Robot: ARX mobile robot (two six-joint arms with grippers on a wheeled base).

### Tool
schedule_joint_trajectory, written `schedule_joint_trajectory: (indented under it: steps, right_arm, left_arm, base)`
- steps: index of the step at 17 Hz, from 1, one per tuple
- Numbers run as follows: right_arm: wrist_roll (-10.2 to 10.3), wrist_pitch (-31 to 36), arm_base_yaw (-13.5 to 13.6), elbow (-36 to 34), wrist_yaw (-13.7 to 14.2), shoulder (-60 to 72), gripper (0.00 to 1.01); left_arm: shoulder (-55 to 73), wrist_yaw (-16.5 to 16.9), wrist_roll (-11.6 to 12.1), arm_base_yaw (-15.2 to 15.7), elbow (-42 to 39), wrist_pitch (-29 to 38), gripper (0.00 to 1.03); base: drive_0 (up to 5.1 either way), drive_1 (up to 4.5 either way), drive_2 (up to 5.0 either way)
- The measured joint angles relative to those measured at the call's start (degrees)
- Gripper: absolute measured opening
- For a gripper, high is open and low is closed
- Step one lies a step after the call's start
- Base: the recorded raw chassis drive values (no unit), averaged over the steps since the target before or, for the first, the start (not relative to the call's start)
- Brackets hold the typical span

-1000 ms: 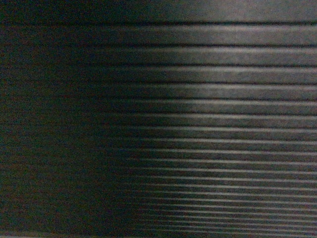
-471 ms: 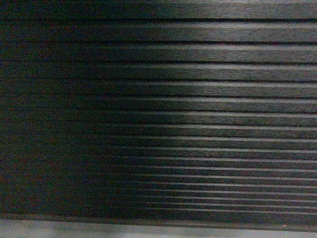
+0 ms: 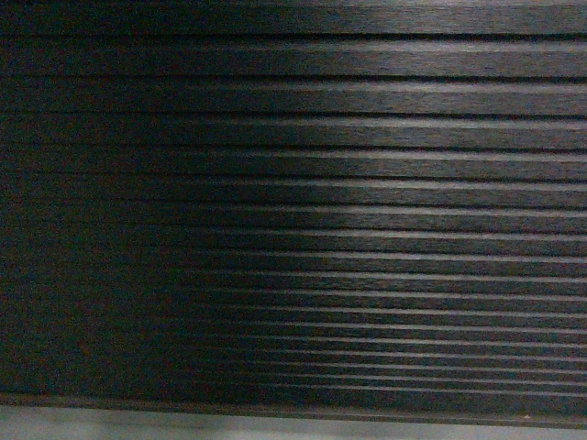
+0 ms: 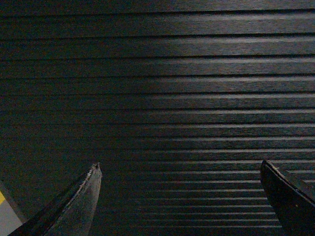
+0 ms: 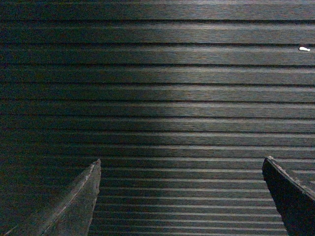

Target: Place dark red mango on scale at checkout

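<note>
Head view is filled by the checkout (image 3: 293,183) front: dark, near-black wood-grain horizontal slats, edge to edge. Slats look wide at 12 o'clock and bunch tighter toward 6 o'clock. Light falls on the 3 o'clock half, slat edges pale there; the 9 o'clock half sits in shadow. Along the 6 o'clock edge runs a thin grey plinth (image 3: 183,426), lighter than the slats, slightly slanted across the frame.

Left wrist view: same slatted front w/ the left gripper (image 4: 180,169) pointing at it. Its two dark fingers (image 4: 81,206) rise from the 7 and 5 o'clock corners, tips well apart, jaws spread wide w/ nothing between them but slats behind. Tip of the 7 o'clock finger shows a worn pale edge. At the far 8 o'clock corner there's a bit of grey floor (image 4: 6,221) w/ a small yellow mark (image 4: 2,197) on it.

Right wrist view: right gripper (image 5: 181,167) facing the slats too, fingers (image 5: 74,206) at 7 and 5 o'clock, jaws wide apart and empty. A small white fleck (image 5: 304,48) sits on a slat near 2 o'clock; can't tell what it is.

Dark red mango and scale: not visible in any view, so where they are can't be told. Counter top also out of frame, only its front shows.
</note>
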Motion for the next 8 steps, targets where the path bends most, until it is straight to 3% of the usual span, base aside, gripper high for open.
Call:
schedule_joint_trajectory:
  steps: [8]
  right_arm:
    - [0.0,0.0,0.0,0.0,0.0,0.0,0.98]
  left_arm:
    - [0.0,0.0,0.0,0.0,0.0,0.0,0.98]
  base:
    - [0.0,0.0,0.0]
